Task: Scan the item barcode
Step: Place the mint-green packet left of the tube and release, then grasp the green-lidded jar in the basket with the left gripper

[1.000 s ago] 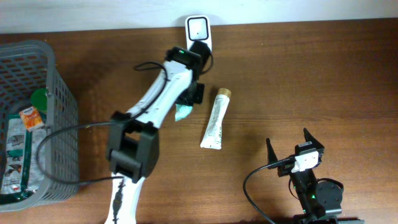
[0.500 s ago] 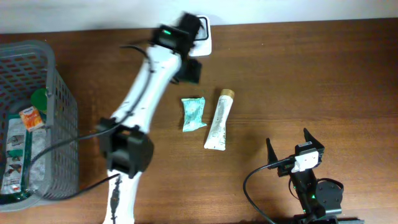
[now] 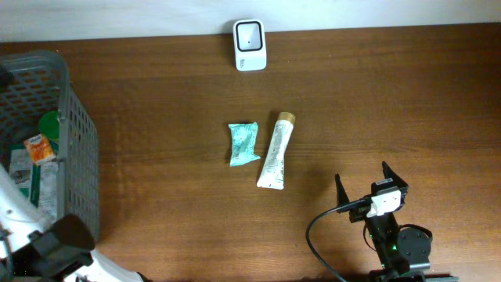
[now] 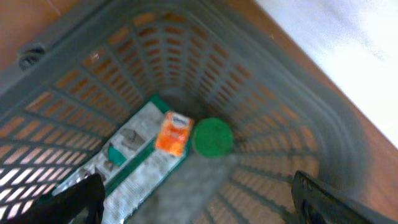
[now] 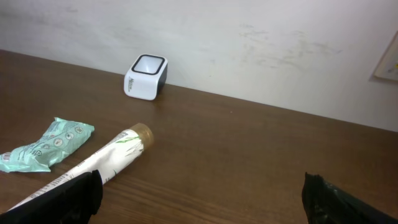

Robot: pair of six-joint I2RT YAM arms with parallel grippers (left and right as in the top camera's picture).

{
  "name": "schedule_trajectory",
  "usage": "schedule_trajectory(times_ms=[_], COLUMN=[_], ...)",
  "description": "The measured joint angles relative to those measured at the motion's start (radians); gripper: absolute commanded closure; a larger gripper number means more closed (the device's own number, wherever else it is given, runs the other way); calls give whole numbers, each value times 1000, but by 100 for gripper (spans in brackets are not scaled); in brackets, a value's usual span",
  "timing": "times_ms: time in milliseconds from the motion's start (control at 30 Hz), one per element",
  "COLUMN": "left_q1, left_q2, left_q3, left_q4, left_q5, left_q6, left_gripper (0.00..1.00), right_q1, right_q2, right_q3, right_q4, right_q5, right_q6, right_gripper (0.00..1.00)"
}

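Teal packet (image 3: 243,143) lies beside the tube (image 3: 275,160), far from the spread left pincer (image 4: 199,196) and spread right pincer (image 3: 364,182).

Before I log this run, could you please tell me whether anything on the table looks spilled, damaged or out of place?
Nothing stands out. The crinkled teal packet and the white tube with a gold cap lie flat side by side on the brown wooden table; nothing is spilled.
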Motion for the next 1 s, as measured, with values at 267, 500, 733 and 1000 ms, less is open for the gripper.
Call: schedule_trajectory(times_ms=[267,500,733,1000], left_q1=[98,94,-10,-10], left_q2=[6,8,8,87], left_q3=[-641,-842,-843,-837], left_q4=[449,710,827,847], left_q5=[218,249,219,176], left_q6=[170,289,367,374], left_gripper=[8,6,5,13], right_q1=[0,0,0,0], right_q2=[0,0,0,0], right_q3=[0,0,0,0], right_q4=[0,0,0,0], right_q5=[0,0,0,0], right_q6=[0,0,0,0], right_gripper=[2,2,2,2])
